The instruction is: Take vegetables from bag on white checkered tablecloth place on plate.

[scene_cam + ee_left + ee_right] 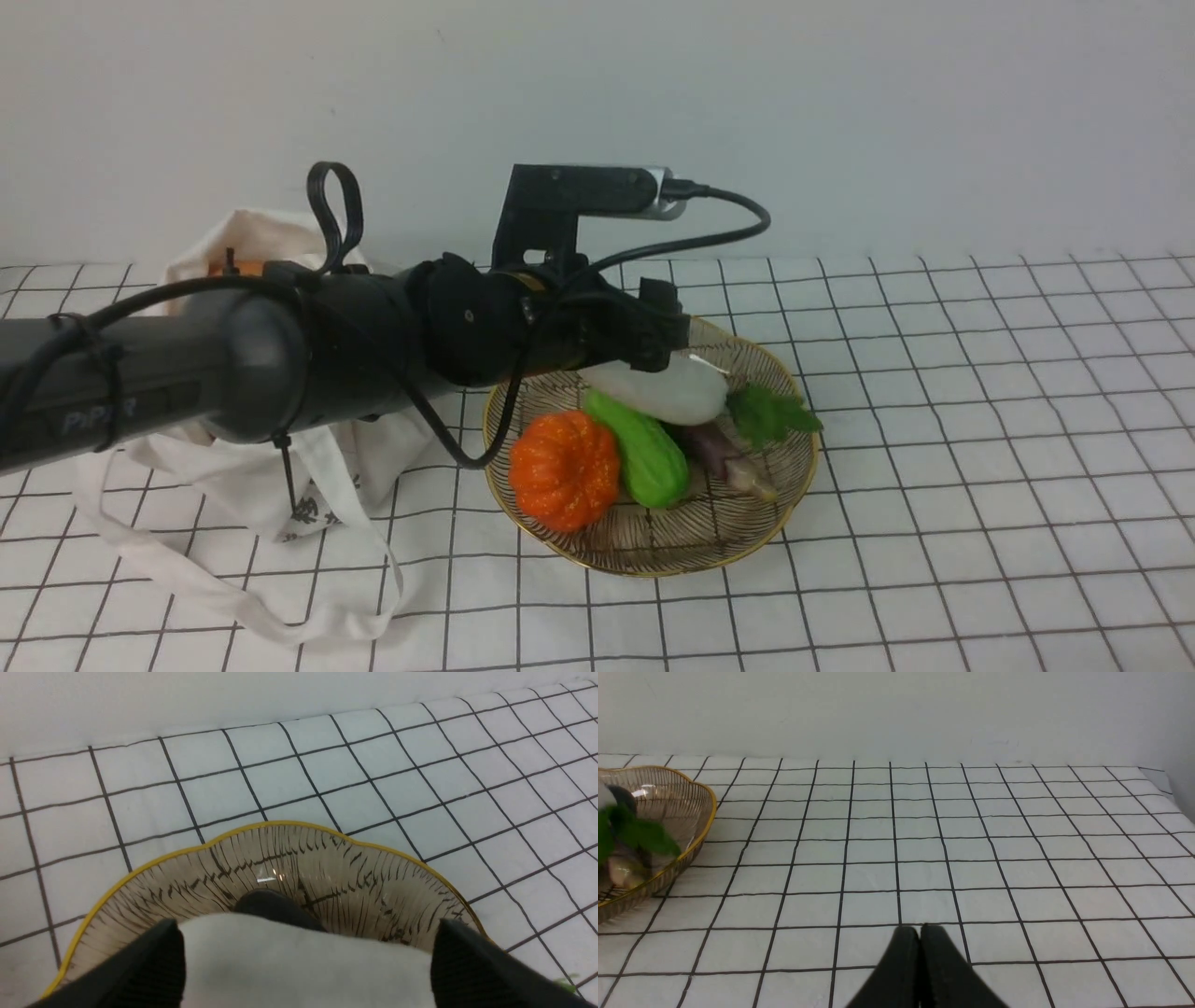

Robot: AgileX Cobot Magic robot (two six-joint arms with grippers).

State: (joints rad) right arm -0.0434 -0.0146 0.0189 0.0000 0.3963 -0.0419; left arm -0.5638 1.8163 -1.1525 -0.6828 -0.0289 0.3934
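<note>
The white radish (663,390) with green leaves (770,415) lies across the far part of the scalloped brownish plate (709,551), on the white checkered tablecloth (980,467). My left gripper (677,350) reaches over the plate from the left. In the left wrist view its fingers (154,961) are open on both sides of the radish (303,966) above the plate's gold rim (327,828). The off-white bag (252,243) slumps behind my left arm. My right gripper (920,933) is shut and empty, low over bare cloth right of the plate (698,812).
An orange pumpkin (565,469), a green cucumber (649,453) and a purple vegetable (719,453) lie in the plate beside the radish. The bag's long strap (187,579) trails over the cloth at the front left. A wall stands close behind the table.
</note>
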